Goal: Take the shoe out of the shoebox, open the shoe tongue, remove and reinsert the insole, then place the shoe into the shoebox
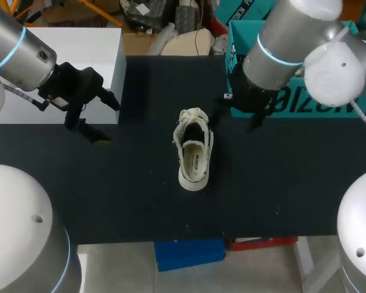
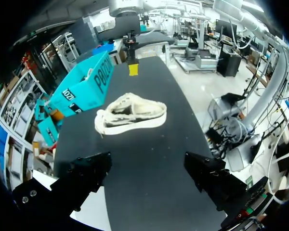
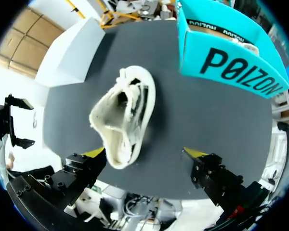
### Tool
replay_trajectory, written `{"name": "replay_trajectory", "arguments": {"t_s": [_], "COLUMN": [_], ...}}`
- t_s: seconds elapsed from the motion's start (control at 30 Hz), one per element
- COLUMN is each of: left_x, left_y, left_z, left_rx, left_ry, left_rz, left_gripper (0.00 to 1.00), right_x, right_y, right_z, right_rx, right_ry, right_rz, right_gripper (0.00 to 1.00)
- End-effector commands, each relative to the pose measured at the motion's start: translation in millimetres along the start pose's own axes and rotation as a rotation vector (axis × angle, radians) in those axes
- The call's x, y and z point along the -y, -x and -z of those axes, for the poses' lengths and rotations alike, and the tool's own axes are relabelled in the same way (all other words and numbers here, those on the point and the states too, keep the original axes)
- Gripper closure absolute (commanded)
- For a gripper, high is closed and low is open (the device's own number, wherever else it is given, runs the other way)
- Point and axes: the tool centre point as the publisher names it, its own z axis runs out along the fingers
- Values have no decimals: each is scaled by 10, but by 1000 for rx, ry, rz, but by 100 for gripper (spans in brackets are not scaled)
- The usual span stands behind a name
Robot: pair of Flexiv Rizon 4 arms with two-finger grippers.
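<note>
A cream lace-up shoe (image 1: 193,149) stands upright on the black table mat (image 1: 140,201), outside the teal shoebox (image 1: 293,101). Its laces are loose and the cream insole shows inside. My left gripper (image 1: 104,117) hovers open well to the shoe's left. My right gripper (image 1: 239,115) hangs open just right of the shoe's laced end, in front of the box. In the left wrist view the shoe (image 2: 131,113) lies side-on ahead of the open gripper (image 2: 149,168). In the right wrist view the shoe (image 3: 125,115) lies ahead of the open gripper (image 3: 144,154), close to one fingertip (image 3: 94,153).
A white box (image 1: 67,61) stands at the table's back left, behind my left gripper. The shoebox (image 3: 226,57) stands open at the back right, holding something pale. The mat's front edge runs across below the shoe.
</note>
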Motion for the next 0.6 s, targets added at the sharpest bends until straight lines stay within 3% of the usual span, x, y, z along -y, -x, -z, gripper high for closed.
{"name": "replay_trajectory", "arguments": {"t_s": [0.03,0.13,0.23,0.3,0.37,0.53,0.6], "left_x": [4,4,4,4,4,4,4], "left_y": [-1,-1,-1,-1,-1,-1,-1], "left_z": [-5,-5,-5,-5,-5,-5,-5], "left_rx": [-1,-1,-1,-1,-1,-1,-1], "left_ry": [5,5,5,5,5,5,5], "left_rz": [1,1,1,1,1,1,1], "left_gripper": [0,0,0,0,0,0,0], "right_x": [-182,-219,-219,-213,-209,-210,-212], "right_y": [-172,-213,-218,-202,-176,-139,-117], "right_z": [-225,-323,-428,-486,-549,-709,-778], "right_rx": [156,158,157,158,162,166,170], "right_ry": [-41,-29,-25,-24,-22,-23,-24], "right_rz": [14,19,18,17,8,-5,-10], "right_gripper": [0,0,19,20,29,29,38]}}
